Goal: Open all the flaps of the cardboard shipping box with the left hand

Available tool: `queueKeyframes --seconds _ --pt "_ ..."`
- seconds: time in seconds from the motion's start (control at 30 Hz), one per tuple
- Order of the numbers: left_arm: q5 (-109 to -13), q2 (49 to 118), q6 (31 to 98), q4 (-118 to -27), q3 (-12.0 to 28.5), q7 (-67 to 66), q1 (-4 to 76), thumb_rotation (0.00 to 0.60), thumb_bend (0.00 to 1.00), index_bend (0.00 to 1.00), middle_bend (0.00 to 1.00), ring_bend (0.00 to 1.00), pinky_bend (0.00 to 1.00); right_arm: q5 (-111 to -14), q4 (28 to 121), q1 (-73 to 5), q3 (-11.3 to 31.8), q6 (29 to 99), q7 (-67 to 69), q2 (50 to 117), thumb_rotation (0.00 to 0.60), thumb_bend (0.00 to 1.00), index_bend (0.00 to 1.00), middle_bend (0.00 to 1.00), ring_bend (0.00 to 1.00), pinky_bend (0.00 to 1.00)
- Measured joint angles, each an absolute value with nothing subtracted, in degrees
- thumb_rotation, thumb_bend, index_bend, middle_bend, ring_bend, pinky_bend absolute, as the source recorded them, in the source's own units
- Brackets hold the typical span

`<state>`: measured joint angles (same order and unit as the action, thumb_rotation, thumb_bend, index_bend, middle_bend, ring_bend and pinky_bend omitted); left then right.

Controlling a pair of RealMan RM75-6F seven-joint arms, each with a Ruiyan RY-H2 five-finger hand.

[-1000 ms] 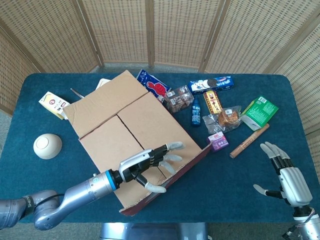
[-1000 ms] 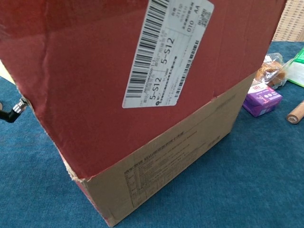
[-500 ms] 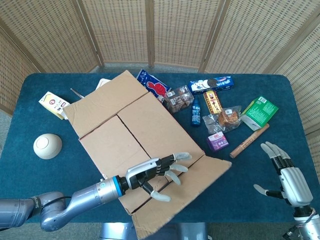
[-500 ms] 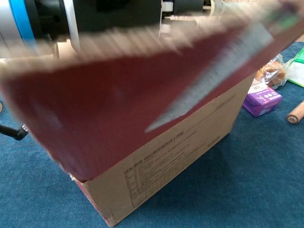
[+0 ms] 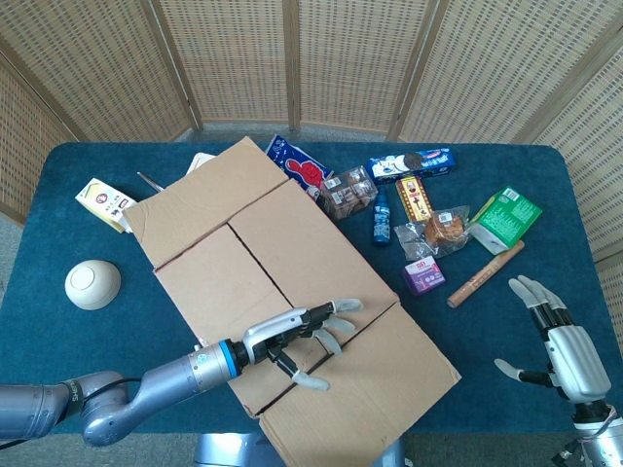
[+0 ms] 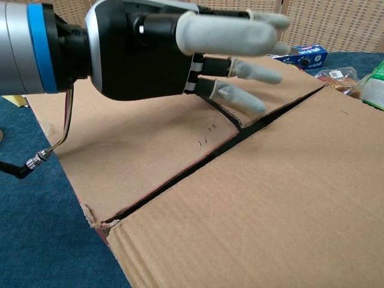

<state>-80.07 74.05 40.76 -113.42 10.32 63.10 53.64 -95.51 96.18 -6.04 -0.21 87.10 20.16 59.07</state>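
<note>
The cardboard shipping box (image 5: 263, 263) stands on the blue table, turned at an angle. Its far flap (image 5: 200, 195) lies folded outward, and its near flap (image 5: 365, 375) lies folded outward toward me, brown inner face up (image 6: 270, 198). Two inner flaps (image 5: 229, 282) still lie flat over the top with a seam between them. My left hand (image 5: 302, 331) hovers just over them by the near flap's hinge, fingers spread and holding nothing; it fills the top of the chest view (image 6: 180, 54). My right hand (image 5: 560, 341) rests open near the table's right front corner.
Snacks lie behind and right of the box: a blue-red packet (image 5: 300, 165), an Oreo box (image 5: 411, 162), a blue bottle (image 5: 382, 219), a purple box (image 5: 423, 276), a green packet (image 5: 506, 216), a wooden roller (image 5: 485, 274). A white dome (image 5: 92, 284) and a small carton (image 5: 102, 202) sit left.
The near flap, standing up with its red labelled face toward the chest camera, has swung out and down toward me. My left hand came down slightly. The right hand stayed put.
</note>
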Motion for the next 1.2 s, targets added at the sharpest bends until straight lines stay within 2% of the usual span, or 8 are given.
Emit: queueKeyframes --seconds 0.23,0.43,0.6,0.93,1.2 --pt "-80.22 71.91 42.80 -113.18 9.30 54.46 52.14 0.600 0.12 0.00 0.00 0.14 0.27 -95.41 96.23 -6.00 -0.14 87.28 20.84 58.79 0.600 0.05 0.00 0.00 0.00 0.10" --pt "-82.88 64.66 46.22 -113.42 7.38 45.99 49.08 0.600 0.12 0.01 0.00 0.10 0.23 -95.74 96.41 -6.00 -0.32 87.23 20.51 58.77 0.600 0.05 0.00 0.00 0.00 0.11" --pt "-84.95 61.18 48.67 -112.88 5.87 40.68 46.75 0.600 0.12 0.01 0.00 0.08 0.20 -95.66 96.51 -6.03 -0.32 87.12 20.13 58.88 0.600 0.05 0.00 0.00 0.00 0.11" --pt "-85.57 60.15 54.76 -109.64 5.41 30.29 43.14 0.600 0.12 0.00 0.00 0.01 0.12 -95.51 96.62 -6.16 -0.36 86.68 19.19 59.26 0.600 0.05 0.00 0.00 0.00 0.11" --pt "-85.52 58.72 55.91 -108.59 5.31 24.77 41.79 0.600 0.12 0.00 0.00 0.00 0.02 -95.58 96.65 -6.13 -0.34 86.84 19.42 59.15 0.600 0.05 0.00 0.00 0.00 0.11"
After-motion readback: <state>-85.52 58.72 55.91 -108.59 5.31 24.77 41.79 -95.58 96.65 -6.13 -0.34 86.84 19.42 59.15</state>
